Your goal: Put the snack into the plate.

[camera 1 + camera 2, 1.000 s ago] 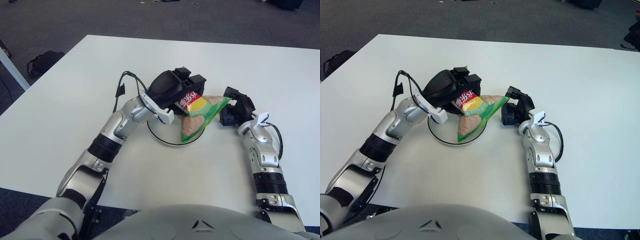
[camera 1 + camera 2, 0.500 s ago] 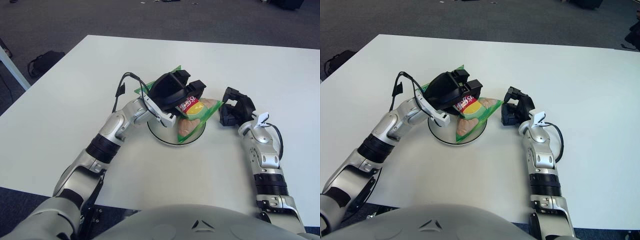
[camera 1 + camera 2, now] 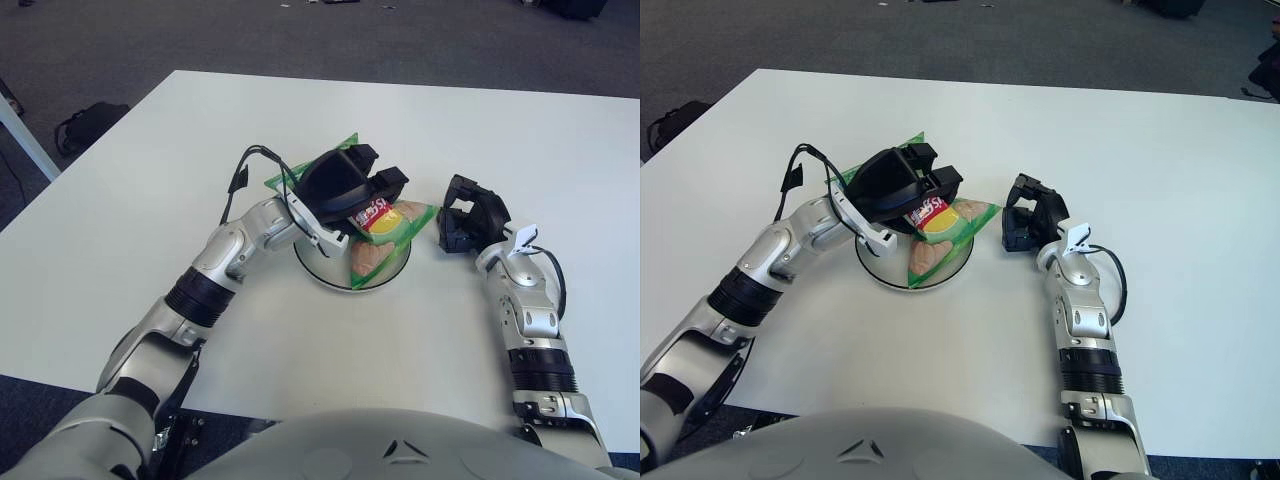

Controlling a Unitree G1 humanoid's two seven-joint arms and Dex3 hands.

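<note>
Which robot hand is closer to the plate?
Left. The left hand is over the plate, holding the snack bag; the right hand sits off its right side.

We note a white table [image 3: 150, 170] with a plain flat top, standing on dark grey floor [image 3: 120, 40]. Directly on the table sits one round white plate [image 3: 330, 272] with a dark rim, near the middle. A green snack [image 3: 385, 225] bag lies across the plate.
</note>
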